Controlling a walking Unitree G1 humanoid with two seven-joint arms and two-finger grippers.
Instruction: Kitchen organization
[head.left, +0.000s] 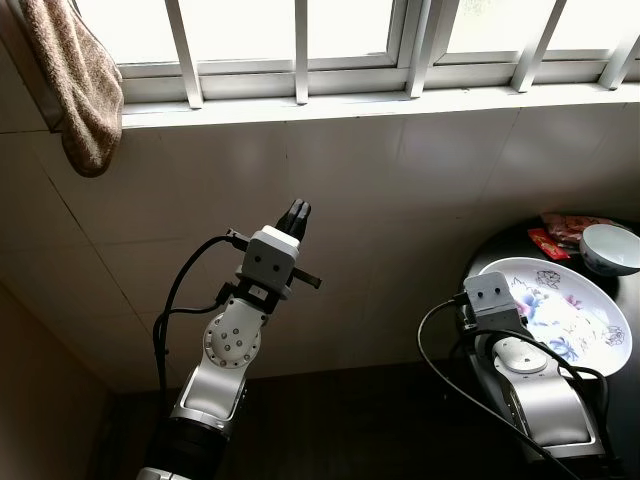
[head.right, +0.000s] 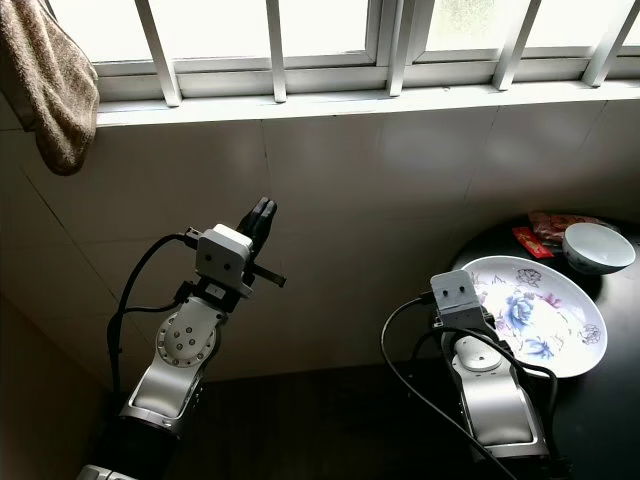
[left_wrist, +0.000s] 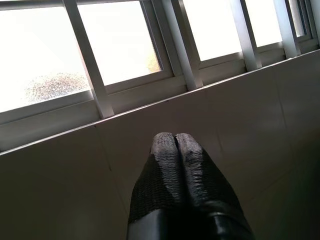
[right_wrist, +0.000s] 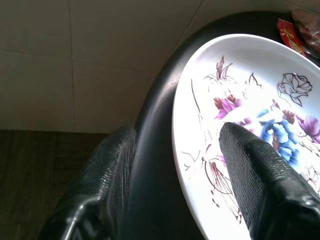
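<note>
From the head camera I see the large flowered plate (head.left: 575, 320) at about four o'clock, lying on a round black table (head.right: 600, 420) that stands just beside the tiled wall (head.left: 400, 200). My right gripper (right_wrist: 175, 165) is at the plate's near-left edge with its fingers spread: in the wrist view one finger (right_wrist: 260, 170) lies over the painted face of the plate and the other sits outside the rim, over the dark table edge; whether either pad actually touches the plate I cannot tell from this angle. Behind the plate, at roughly two o'clock, stands a small white bowl (head.left: 610, 248), and just beside it lie red snack packets (head.left: 560, 232), close to the plate's far rim. My left gripper (head.left: 297, 215) is raised at about eleven o'clock, in front of the bare wall and below the window sill, its two fingers (left_wrist: 172, 165) pressed together with nothing between them. A barred window (head.left: 300, 40) runs along twelve o'clock, very bright, and a brown towel (head.left: 75, 85) hangs at ten o'clock beside it.
</note>
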